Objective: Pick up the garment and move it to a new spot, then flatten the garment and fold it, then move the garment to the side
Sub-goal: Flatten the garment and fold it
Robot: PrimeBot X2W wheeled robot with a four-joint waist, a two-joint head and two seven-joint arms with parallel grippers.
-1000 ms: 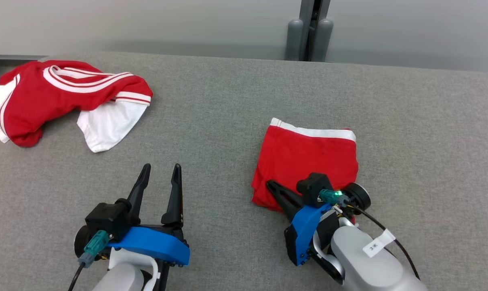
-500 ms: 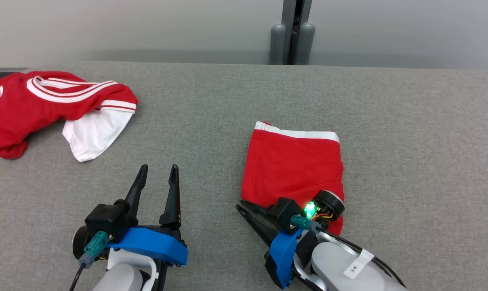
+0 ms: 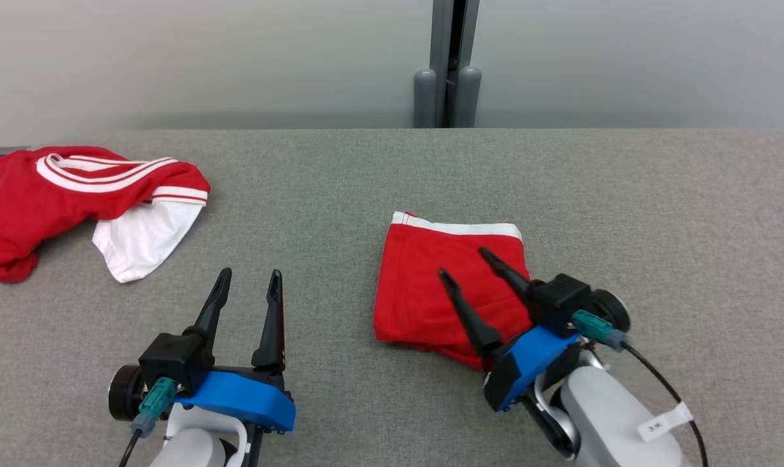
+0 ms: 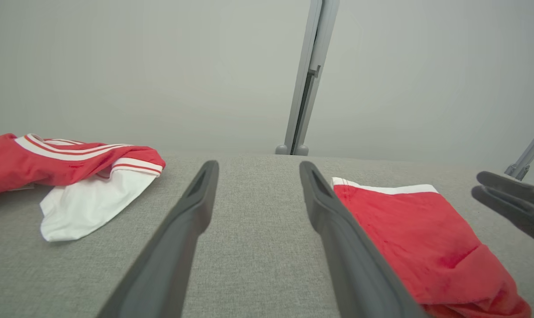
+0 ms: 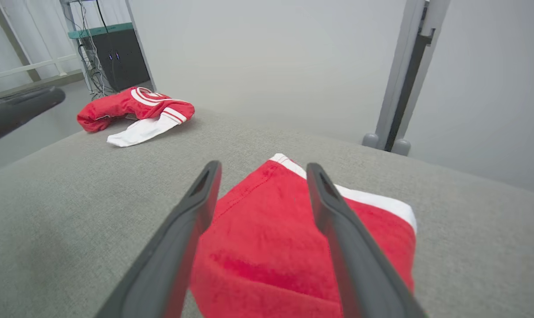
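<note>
A folded red garment (image 3: 431, 285) with a white band along its far edge lies flat on the grey table (image 3: 658, 214), right of centre. It also appears in the left wrist view (image 4: 426, 247) and the right wrist view (image 5: 267, 247). My right gripper (image 3: 463, 263) hovers open over the garment's near right part, fingers pointing up and left, nothing between them. My left gripper (image 3: 248, 280) stands open over bare table to the garment's left, empty. Its fingers (image 4: 183, 229) frame the grey surface.
A crumpled red and white garment (image 3: 87, 201) lies at the table's far left, also visible in the right wrist view (image 5: 134, 110). A grey post (image 3: 447, 65) rises behind the table's far edge. A dark cabinet with cables (image 5: 112, 57) stands beyond the table.
My right gripper has come off the garment's near edge, risen and turned, and now hangs open above it. The head camera has shifted. The left gripper has stayed put.
</note>
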